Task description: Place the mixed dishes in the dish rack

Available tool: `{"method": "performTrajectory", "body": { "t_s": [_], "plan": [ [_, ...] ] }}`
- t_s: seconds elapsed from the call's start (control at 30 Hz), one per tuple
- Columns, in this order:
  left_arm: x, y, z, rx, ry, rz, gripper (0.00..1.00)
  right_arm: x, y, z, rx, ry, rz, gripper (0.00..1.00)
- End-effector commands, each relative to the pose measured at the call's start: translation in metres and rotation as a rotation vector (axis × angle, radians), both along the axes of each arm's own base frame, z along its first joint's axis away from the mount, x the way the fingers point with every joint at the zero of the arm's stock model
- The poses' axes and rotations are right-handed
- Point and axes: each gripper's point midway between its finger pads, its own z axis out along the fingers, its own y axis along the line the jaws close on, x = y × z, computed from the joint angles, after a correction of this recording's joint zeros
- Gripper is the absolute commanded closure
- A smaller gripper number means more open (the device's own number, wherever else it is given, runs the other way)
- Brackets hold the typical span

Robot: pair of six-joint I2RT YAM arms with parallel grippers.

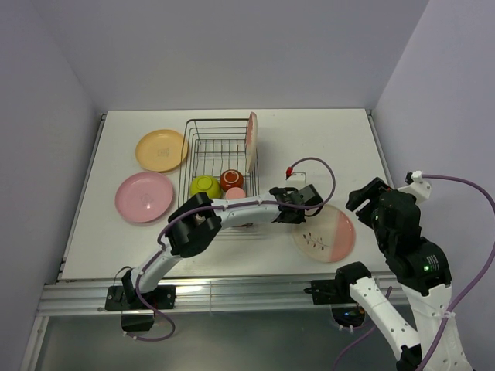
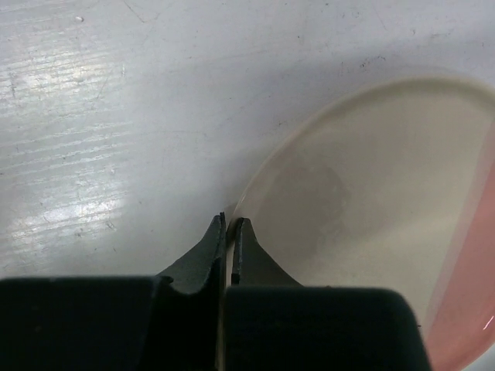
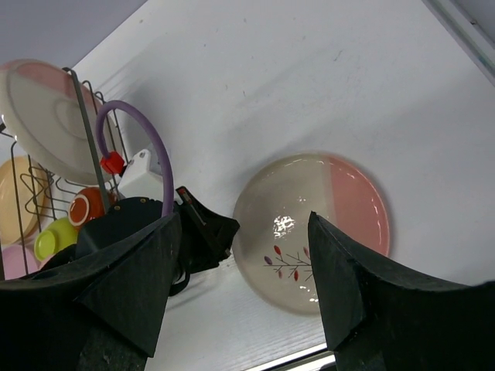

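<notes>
Where the top view takes in the whole table (image 1: pixel 325 139), the left gripper (image 1: pixel 302 212) reaches past the dish rack's (image 1: pixel 209 131) front right corner to the left rim of the twig plate (image 1: pixel 329 233). That plate lies flat by the near edge. In the rack, the pink-and-cream plate (image 1: pixel 252 133) stands on edge at the right side. The lime-green bowl (image 1: pixel 205 186), red-brown mug (image 1: pixel 231 179) and salmon-pink cup (image 1: pixel 236 193) sit at the front. The orange-yellow plate (image 1: pixel 161 150) and pink plate (image 1: pixel 144 196) lie left of the rack. The right gripper (image 1: pixel 370 195) hangs raised at the right.

Only the left wrist view shows the grip: the fingers (image 2: pixel 203 255) pinch the plate's rim, with bare table on the left.

The right wrist view shows that gripper's own fingers (image 3: pixel 139 270) spread wide and holding nothing above the twig plate, with open table beyond.
</notes>
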Motion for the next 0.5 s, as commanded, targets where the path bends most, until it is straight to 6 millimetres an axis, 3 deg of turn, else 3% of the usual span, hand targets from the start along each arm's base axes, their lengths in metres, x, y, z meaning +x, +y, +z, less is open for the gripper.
{"method": "performTrajectory", "body": {
  "t_s": [0.0, 0.1, 0.2, 0.23, 0.27, 0.47],
  "plan": [
    [-0.02, 0.054, -0.077, 0.268, 0.1, -0.034, 1.0, -0.004, -0.007, 0.007, -0.021, -0.021, -0.017, 0.26],
    [-0.016, 0.056, -0.073, 0.258, 0.1, -0.036, 1.0, -0.003, 0.0, 0.0, -0.026, -0.005, 0.026, 0.27],
    [-0.009, 0.056, -0.054, 0.214, 0.082, -0.051, 1.0, 0.0, 0.008, -0.01, -0.025, 0.008, 0.078, 0.26],
    [-0.008, 0.058, -0.05, 0.217, 0.079, -0.064, 1.0, 0.001, 0.01, -0.015, -0.024, 0.019, 0.086, 0.08],
    [-0.006, 0.059, -0.044, 0.216, 0.075, -0.07, 1.0, 0.001, 0.012, -0.015, -0.022, 0.023, 0.097, 0.01],
    [0.013, 0.058, -0.001, 0.151, 0.072, -0.108, 1.0, 0.008, 0.031, -0.023, 0.017, 0.086, 0.173, 0.0]
  ]
}}
